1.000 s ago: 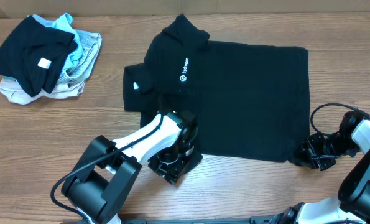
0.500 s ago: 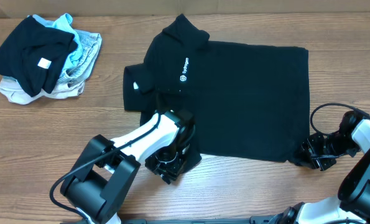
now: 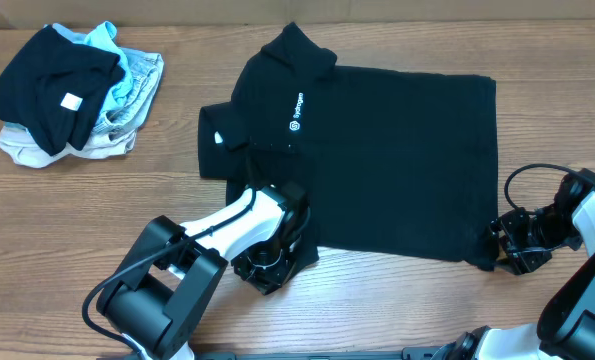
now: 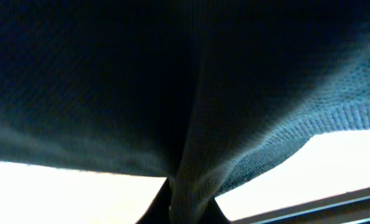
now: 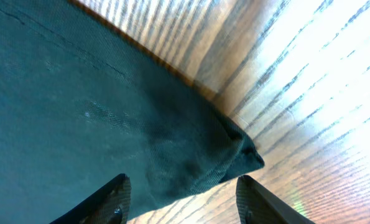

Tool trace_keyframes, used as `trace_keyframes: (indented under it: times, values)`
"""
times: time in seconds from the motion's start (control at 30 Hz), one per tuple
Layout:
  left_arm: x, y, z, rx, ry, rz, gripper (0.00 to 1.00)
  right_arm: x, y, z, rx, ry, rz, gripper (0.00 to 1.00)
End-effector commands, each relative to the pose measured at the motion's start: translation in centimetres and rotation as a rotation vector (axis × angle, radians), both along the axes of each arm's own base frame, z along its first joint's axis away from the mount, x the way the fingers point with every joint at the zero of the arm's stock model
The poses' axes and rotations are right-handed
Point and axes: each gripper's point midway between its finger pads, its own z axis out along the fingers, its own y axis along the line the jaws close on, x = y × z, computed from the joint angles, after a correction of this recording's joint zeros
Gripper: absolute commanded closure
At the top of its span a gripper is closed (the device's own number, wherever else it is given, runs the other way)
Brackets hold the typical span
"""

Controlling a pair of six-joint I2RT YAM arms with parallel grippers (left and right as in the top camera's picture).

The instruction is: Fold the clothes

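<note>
So the large black polo shirt [image 3: 397, 150] is lying flat on the wooden table [image 3: 177, 200], looking limp and light; grabbing hem corners seems best; left gripper [image 3: 267, 268] is apparently pinching bunched hem; right gripper [image 5: 181, 190] is straddling a corner, fingers spread.

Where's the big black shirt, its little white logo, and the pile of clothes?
black shirt [image 3: 397, 150]: overhead view, middle of its body.
white logo [image 3: 297, 112]: overhead view, on the chest.
pile of clothes [image 3: 77, 85]: overhead view, black piece on top.

Front table [image 3: 407, 305] looks open; polo shirt [image 3: 397, 160] and garment pile [image 3: 72, 95] block beyond.
</note>
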Motion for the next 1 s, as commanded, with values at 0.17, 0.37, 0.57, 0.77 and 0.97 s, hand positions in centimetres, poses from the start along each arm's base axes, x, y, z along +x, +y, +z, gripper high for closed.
trace_keyframes:
  times: [0.17, 0.37, 0.57, 0.77, 0.97]
  values:
    - [1.9, 2.2, 3.0, 0.079, 0.034, 0.11, 0.96, 0.9, 0.5, -0.4, -0.035, -0.052, 0.07, 0.41]
    - [4.9, 3.7, 5.4, 0.101, -0.006, 0.201, 0.96, 0.8, 1.6, -1.8, -0.045, -0.052, 0.08, 0.46]
    - [5.8, 4.3, 5.9, 0.104, -0.019, 0.229, 0.96, -0.5, 1.9, -3.4, -0.057, -0.018, 0.031, 0.76]
    - [5.2, 5.2, 6.7, 0.153, -0.009, 0.232, 0.96, -0.1, 1.7, -2.0, -0.045, -0.007, 0.041, 0.96]
    - [4.4, 7.3, 8.9, 0.283, -0.014, 0.311, 0.96, -0.7, 2.1, 2.0, -0.002, 0.058, 0.068, 0.96]
